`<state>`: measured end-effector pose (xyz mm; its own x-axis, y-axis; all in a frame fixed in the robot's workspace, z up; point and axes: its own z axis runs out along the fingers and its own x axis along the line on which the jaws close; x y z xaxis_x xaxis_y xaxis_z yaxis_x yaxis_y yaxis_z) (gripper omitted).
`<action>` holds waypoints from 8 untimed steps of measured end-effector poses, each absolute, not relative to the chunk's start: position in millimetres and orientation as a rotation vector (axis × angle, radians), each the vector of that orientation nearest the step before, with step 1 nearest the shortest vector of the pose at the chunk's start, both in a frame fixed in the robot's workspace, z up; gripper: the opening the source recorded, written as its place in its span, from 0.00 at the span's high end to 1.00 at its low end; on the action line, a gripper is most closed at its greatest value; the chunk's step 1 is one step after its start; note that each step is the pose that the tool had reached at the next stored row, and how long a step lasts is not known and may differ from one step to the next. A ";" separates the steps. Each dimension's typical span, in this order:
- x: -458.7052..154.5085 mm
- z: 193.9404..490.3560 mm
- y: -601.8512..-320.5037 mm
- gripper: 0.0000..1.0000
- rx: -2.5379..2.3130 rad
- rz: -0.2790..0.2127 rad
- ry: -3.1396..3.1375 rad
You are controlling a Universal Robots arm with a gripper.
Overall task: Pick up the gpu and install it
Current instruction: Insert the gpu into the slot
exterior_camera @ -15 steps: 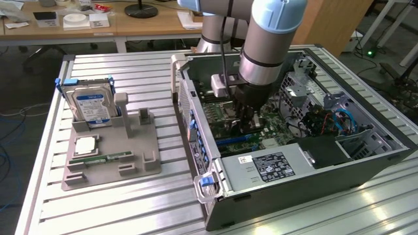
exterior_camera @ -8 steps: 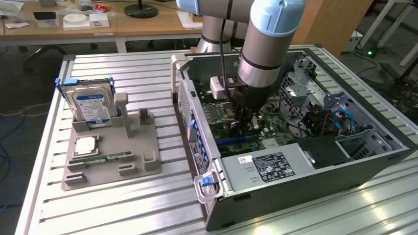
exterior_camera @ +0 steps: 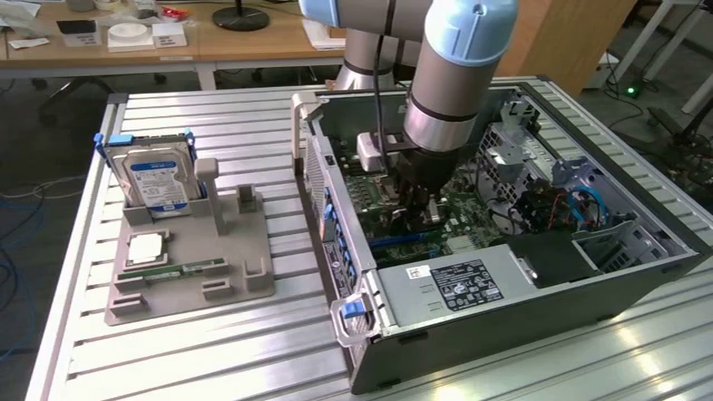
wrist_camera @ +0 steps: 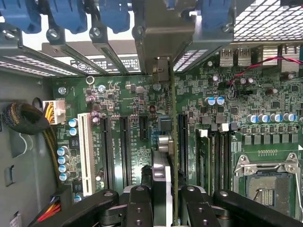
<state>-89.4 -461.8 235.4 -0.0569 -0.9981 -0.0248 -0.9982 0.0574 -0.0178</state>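
gripper (wrist_camera: 161, 208) is down inside the open PC case (exterior_camera: 502, 309), narrow, closed on the gpu (wrist_camera: 162, 165); fingers (wrist_camera: 139, 203) sit on either side of the card; wrist view has the gpu edge-on, standing upright over the motherboard (wrist_camera: 128, 94), running parallel to the expansion slots; it sits between the black slots next to the white slot (wrist_camera: 86, 151) and the memory slots beside the CPU socket (wrist_camera: 270, 184); its far end reaches the rear bracket openings under the blue latches (wrist_camera: 113, 14); can't tell whether the card edge is in a slot or just above it

exterior view: arm comes straight down into the middle of the case, gripper (exterior_camera: 422, 209) low over the board, beyond the labelled power supply (exterior_camera: 457, 284); grey holder (exterior_camera: 189, 251) sits on the worktop (exterior_camera: 223, 351) at the exterior view's left, well apart from the case; hard drive (exterior_camera: 156, 180) stands upright in it, memory stick (exterior_camera: 167, 269) lies flat near its front
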 end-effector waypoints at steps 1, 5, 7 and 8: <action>-89.4 234.9 -461.8 0.72 -2.136 0.006 2.262; -89.6 232.3 -461.8 0.72 -2.136 0.006 2.262; -89.7 230.9 -461.8 0.72 -2.136 0.006 2.262; -89.7 230.3 -461.8 0.72 -2.136 0.006 2.262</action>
<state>-89.7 -461.8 230.3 -0.0570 -0.9981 -0.0247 -0.9982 0.0574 -0.0178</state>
